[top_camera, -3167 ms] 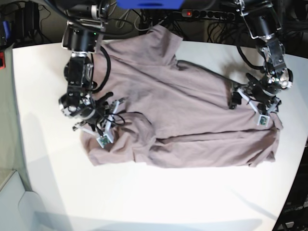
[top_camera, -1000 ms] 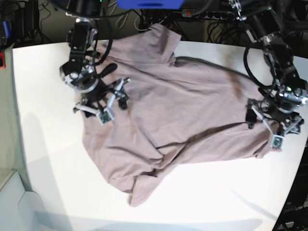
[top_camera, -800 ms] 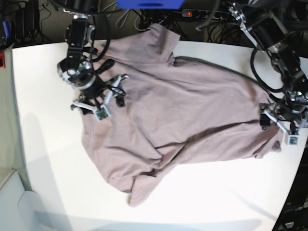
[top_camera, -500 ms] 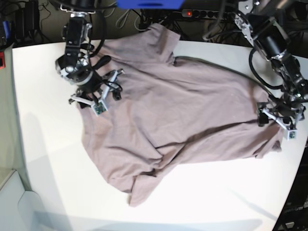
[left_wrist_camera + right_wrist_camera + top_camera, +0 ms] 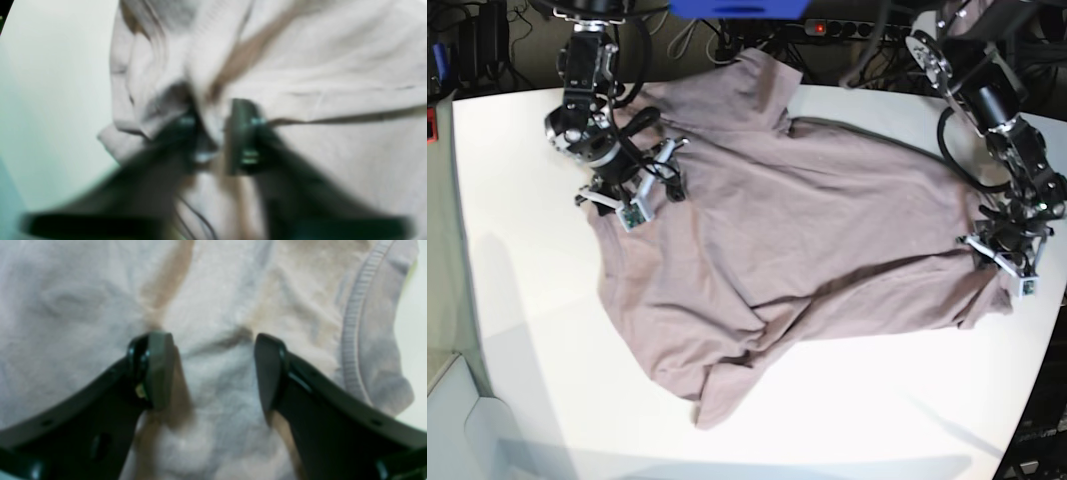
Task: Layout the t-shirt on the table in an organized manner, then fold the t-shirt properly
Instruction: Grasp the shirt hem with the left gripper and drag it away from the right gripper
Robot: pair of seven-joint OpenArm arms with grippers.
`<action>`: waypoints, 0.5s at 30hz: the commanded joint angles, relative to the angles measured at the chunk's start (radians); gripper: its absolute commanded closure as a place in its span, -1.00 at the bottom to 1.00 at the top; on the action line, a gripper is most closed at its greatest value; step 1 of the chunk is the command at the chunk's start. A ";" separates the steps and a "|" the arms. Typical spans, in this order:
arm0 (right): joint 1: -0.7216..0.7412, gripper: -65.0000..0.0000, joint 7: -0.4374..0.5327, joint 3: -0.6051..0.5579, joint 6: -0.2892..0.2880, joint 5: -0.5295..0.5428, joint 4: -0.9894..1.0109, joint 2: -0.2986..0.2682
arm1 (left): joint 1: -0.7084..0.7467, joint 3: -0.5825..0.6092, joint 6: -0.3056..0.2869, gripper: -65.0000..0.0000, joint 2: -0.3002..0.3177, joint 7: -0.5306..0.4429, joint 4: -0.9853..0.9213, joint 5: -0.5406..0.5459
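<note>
The mauve-pink t-shirt point(image 5: 807, 240) lies spread and wrinkled across the white table point(image 5: 537, 330), with one rumpled corner pointing at the near edge. My left gripper point(image 5: 1002, 262) is at the shirt's right edge. In the blurred left wrist view it point(image 5: 213, 133) is shut on a raised fold of the t-shirt point(image 5: 333, 66). My right gripper point(image 5: 649, 185) hovers over the shirt's far left part. The right wrist view shows it point(image 5: 213, 366) open, with flat cloth point(image 5: 83, 306) under the fingers and the ribbed collar point(image 5: 353, 340) to the right.
Cables and a power strip point(image 5: 827, 28) lie beyond the table's far edge, under a blue object point(image 5: 737, 8). A pale bin corner point(image 5: 457, 420) sits at the near left. The table's right edge point(image 5: 1052, 330) is close to my left gripper.
My left gripper has gone from open to shut on the shirt's right edge. My right gripper has drifted toward the far left and opened. The shirt itself has barely shifted in the last second.
</note>
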State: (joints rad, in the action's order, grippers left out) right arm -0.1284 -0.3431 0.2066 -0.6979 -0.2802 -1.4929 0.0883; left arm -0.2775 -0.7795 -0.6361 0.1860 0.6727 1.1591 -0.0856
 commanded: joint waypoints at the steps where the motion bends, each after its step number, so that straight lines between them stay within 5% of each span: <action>1: -0.004 -0.19 -0.040 0.003 0.000 -0.018 -0.002 -0.005 | -0.032 -0.001 0.000 1.00 0.020 -0.028 0.017 0.014; 10: 0.005 -0.19 -0.037 0.003 0.000 -0.018 0.145 -0.038 | -0.199 -0.001 0.011 0.99 0.022 -0.029 0.029 0.011; 15: -0.027 -0.06 0.040 0.003 0.000 -0.018 0.165 -0.042 | -0.438 0.001 0.012 0.99 0.048 -0.098 -0.248 0.005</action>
State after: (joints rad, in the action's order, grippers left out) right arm -0.1226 -0.1505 0.2092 -0.6861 -0.2199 -1.3521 0.0498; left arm -0.6914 -0.7830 -0.6212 0.2245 0.5930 0.8848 -0.0978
